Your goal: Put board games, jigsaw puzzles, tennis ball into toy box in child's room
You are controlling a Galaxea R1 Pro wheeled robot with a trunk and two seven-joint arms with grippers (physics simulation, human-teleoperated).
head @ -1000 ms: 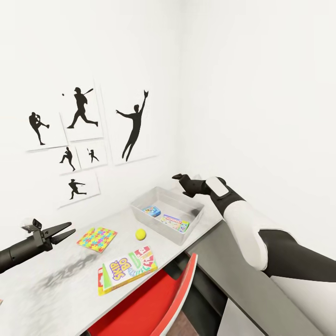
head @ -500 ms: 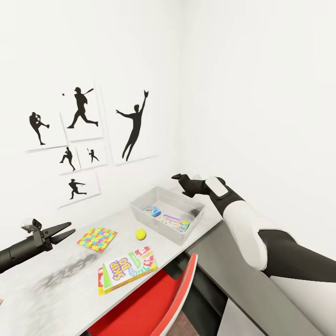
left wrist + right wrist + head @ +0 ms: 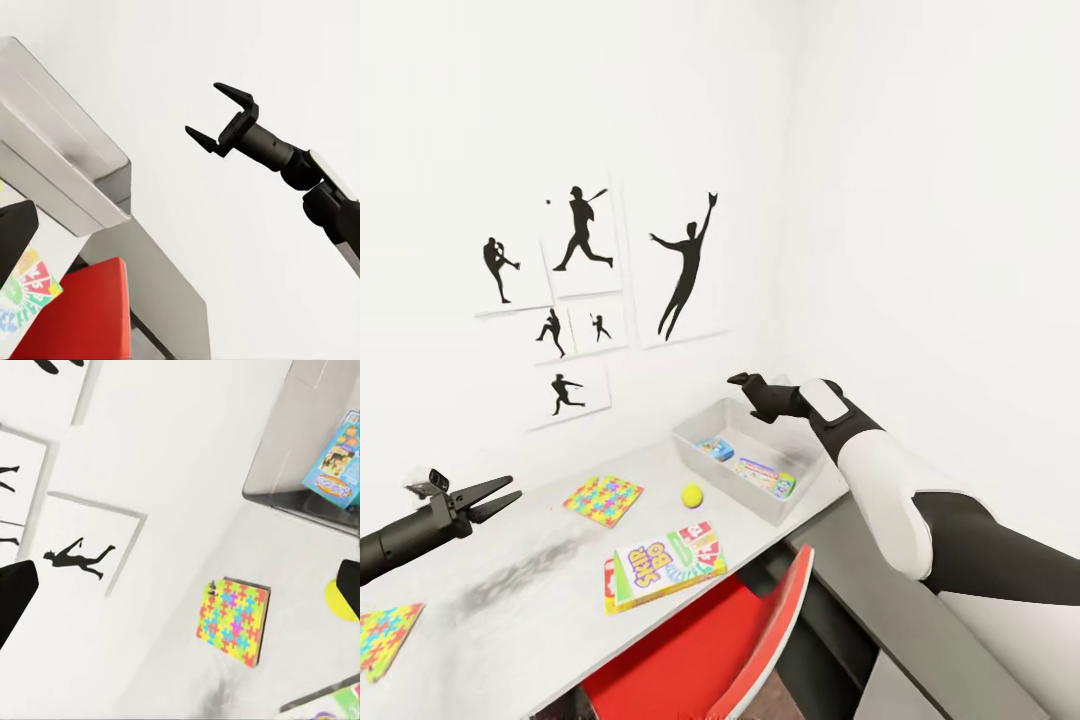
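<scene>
From where I stood, a jigsaw puzzle [image 3: 387, 636] lay flat at the near left end of the table [image 3: 510, 620], just below the left gripper [image 3: 500, 493], which hung over that end with its two fingers apart and nothing between them. Further along, a second jigsaw puzzle [image 3: 604, 499] lay flat near the wall, then the board game [image 3: 665, 564] at the table's front edge above the red chair [image 3: 710, 650], its long side running along that edge, and the tennis ball [image 3: 692, 495] just beside the toy box [image 3: 780, 515]. The box already held two small boxed games [image 3: 765, 476]. The right gripper [image 3: 745, 384] hovered above the box's far rim, fingers spread and empty. To my eye the left arm was the nearer to both puzzles, the right to the ball.
</scene>
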